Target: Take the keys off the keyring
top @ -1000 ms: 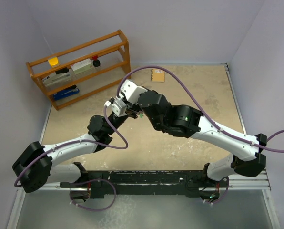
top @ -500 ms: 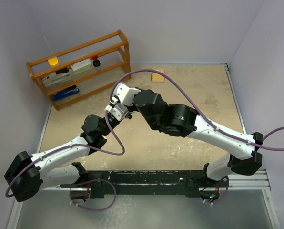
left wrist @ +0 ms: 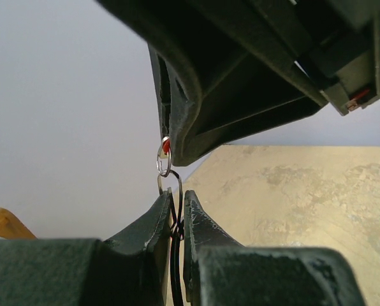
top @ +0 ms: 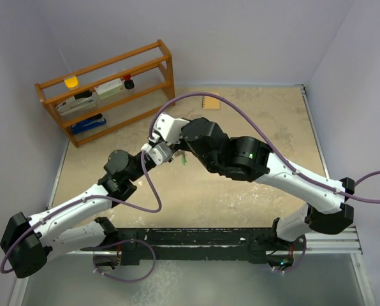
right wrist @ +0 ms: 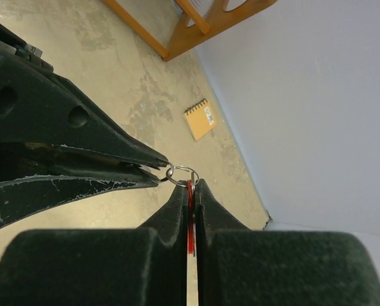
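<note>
Both grippers meet in mid-air above the table's middle. My left gripper (left wrist: 177, 195) is shut on the thin wire keyring (left wrist: 179, 182), which stands up between its fingertips. A small silver split ring (left wrist: 164, 164) links that loop to the red-headed key (right wrist: 190, 191). My right gripper (right wrist: 191, 183) is shut on the red key's head. In the top view the left gripper (top: 165, 153) and right gripper (top: 178, 151) nearly touch, and the green-headed key (top: 183, 160) hangs below them. The plain silver keys are hidden.
A tan spiral notebook (top: 210, 101) lies on the table at the back, also seen in the right wrist view (right wrist: 199, 119). A wooden shelf rack (top: 107, 89) with small items stands at the back left. Purple cables loop over both arms.
The left arm's elbow and shoulder have swung left and lower. The joined grippers stayed near the same spot, both still shut.
</note>
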Robot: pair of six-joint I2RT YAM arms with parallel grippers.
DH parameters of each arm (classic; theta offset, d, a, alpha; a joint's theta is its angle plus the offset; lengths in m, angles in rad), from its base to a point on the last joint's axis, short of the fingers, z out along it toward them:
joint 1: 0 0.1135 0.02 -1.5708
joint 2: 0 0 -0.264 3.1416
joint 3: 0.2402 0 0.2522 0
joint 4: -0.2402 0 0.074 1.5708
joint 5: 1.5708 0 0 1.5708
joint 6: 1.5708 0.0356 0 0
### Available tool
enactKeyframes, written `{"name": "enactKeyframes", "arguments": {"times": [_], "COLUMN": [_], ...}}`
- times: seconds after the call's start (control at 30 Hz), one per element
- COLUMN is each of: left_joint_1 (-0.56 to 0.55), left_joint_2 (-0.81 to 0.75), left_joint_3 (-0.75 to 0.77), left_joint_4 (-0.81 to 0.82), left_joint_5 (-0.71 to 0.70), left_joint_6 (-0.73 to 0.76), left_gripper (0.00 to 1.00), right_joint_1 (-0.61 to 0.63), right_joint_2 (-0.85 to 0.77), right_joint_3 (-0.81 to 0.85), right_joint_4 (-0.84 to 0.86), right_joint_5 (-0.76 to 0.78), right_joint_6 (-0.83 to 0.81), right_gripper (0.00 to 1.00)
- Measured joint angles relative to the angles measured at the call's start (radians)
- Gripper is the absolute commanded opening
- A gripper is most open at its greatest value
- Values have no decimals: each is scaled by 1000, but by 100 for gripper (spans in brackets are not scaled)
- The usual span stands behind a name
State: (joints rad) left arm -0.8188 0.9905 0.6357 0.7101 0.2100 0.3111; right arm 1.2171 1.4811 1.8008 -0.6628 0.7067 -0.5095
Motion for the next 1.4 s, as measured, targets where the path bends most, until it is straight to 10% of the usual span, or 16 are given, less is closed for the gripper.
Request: {"name": "enactKeyframes", "arguments": {"times": [0.67, 1.4], "left_joint_1": [13, 23], "left_joint_2": [-190, -113], "left_joint_3": [64, 25], "left_joint_4": [-325, -218], "left_joint_5": [326, 594], "left_joint_6": [76, -117], "left_gripper": [0, 0], "right_joint_1": [7, -47], "right_joint_2": [-46, -122], "right_joint_3": [129, -11], "right_joint_4": [-234, -273], "right_joint_5": [-342, -549], "right_joint_6": [38, 36], "right_gripper": [0, 0]}}
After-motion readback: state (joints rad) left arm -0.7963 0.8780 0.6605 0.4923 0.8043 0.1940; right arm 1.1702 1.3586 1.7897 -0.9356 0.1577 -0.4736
